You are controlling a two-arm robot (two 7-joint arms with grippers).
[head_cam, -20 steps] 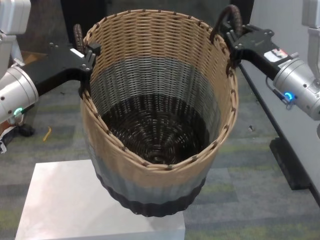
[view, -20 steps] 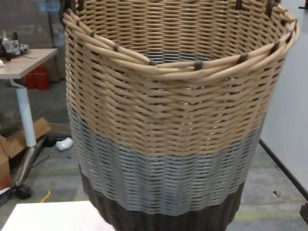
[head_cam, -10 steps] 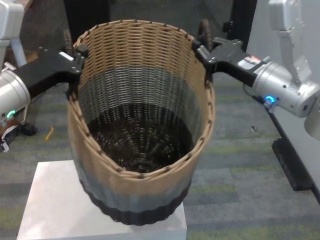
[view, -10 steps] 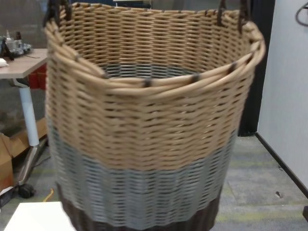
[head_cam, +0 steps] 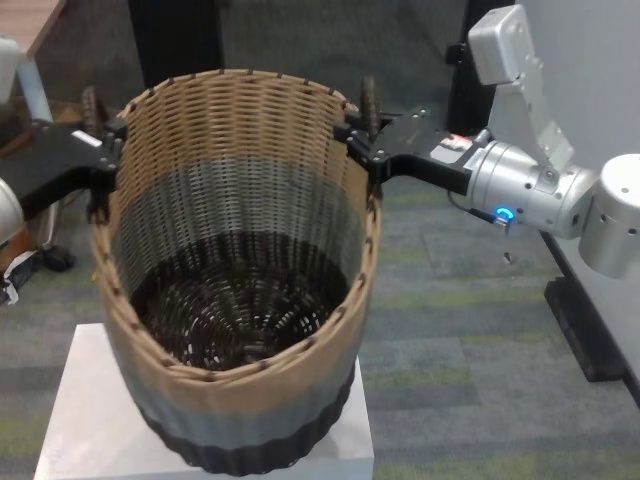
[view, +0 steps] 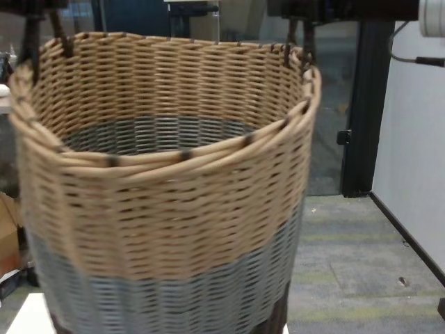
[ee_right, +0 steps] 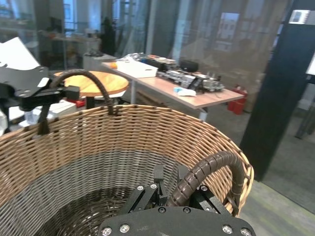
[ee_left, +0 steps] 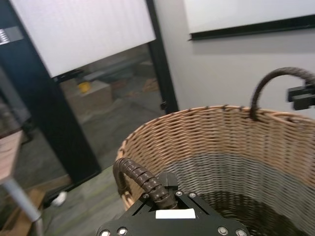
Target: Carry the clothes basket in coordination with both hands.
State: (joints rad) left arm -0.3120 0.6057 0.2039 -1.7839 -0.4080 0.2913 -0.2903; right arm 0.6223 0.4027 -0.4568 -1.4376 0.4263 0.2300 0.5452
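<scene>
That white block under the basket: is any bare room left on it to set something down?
A bare strip of the white block shows along its left side, beside the clothes basket, which hides most of the rest. The rim is crowded: the left pincer is shut on one handle, the right pincer on the other.

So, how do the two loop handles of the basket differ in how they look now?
In the head view, the left handle shows only as a short stub beside the left claw; the right handle stands taller above the right claw. The left sits nearer the picture's edge. Both are dark brown, wrapped, and gripped by a shut claw.
</scene>
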